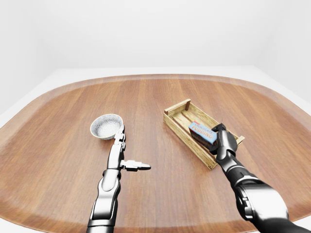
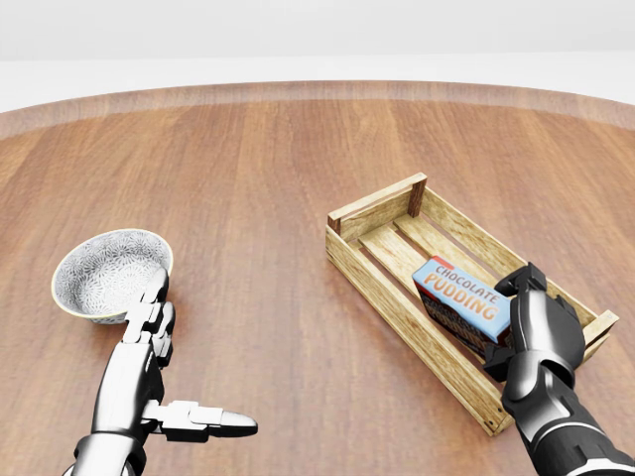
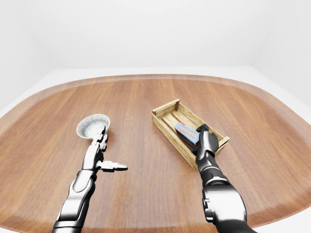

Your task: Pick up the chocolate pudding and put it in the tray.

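Pudding (image 2: 463, 297) tilted inside the tray (image 2: 381, 274), toward its lower-right end, gripped by the right robot hand (image 2: 534, 332) with fingers closed on the box's right end. Left of the tray, well apart on the wooden counter (image 2: 268, 169), a patterned bowl (image 2: 109, 272). Just below the bowl, left robot hand (image 2: 149, 342) spread wide, holding nothing, thumb pointing toward the tray.
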You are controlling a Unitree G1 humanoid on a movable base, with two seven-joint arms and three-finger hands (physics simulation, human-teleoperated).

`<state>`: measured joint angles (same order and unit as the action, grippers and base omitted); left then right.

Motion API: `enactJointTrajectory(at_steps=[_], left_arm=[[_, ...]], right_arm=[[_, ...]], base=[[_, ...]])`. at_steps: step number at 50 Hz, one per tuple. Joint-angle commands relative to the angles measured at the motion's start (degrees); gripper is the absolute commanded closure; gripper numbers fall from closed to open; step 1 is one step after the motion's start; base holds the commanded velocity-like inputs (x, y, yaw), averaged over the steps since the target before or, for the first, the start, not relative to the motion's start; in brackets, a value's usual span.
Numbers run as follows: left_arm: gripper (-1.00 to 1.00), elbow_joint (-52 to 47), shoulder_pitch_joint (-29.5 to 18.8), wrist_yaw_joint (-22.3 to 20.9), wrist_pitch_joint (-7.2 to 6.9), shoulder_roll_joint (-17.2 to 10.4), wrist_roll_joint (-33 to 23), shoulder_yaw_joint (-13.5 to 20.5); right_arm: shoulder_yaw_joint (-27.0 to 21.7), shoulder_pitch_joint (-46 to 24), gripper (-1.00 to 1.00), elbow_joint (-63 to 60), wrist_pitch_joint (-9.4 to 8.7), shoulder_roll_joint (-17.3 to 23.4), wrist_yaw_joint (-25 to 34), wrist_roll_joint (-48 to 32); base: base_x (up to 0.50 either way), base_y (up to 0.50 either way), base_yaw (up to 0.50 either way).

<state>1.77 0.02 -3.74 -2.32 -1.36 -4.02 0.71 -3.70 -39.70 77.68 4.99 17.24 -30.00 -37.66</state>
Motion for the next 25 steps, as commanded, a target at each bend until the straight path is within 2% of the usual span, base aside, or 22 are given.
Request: enactJointTrajectory(at_steps=[1, 14, 19, 24, 25], left_arm=[[-1.00, 0.02, -0.01, -0.92, -0.37, 0.15, 1.71, 0.21], [-1.00, 0.86, -0.32, -0.82, 0.14, 0.13, 1.79, 0.35], [-1.00, 0.04, -0.15, -0.79, -0.56, 0.15, 1.81, 0.30], [-1.00, 0.06, -0.10, -0.82, -0.48, 0.13, 1.82, 0.34], [-1.00, 0.12, -0.08, -0.83, -0.38, 0.13, 1.82, 0.34]], right_arm=[[-0.37, -0.11, 1.00, -0.15, 0.01, 0.02, 0.00, 0.02], [-0.43, 0.27, 1.00, -0.01, 0.01, 0.05, 0.00, -0.43], [-0.19, 0.55, 1.00, 0.08, 0.01, -0.02, 0.00, -0.70], [-0.45, 0.19, 1.00, -0.03, 0.01, 0.02, 0.00, -0.15], [-0.61, -0.09, 0.32, -0.11, 0.01, 0.09, 0.00, 0.17]], base=[[0.00, 0.00, 0.00], [0.00, 0.00, 0.00], [0.00, 0.00, 0.00], [0.00, 0.00, 0.00], [0.00, 0.00, 0.00]])
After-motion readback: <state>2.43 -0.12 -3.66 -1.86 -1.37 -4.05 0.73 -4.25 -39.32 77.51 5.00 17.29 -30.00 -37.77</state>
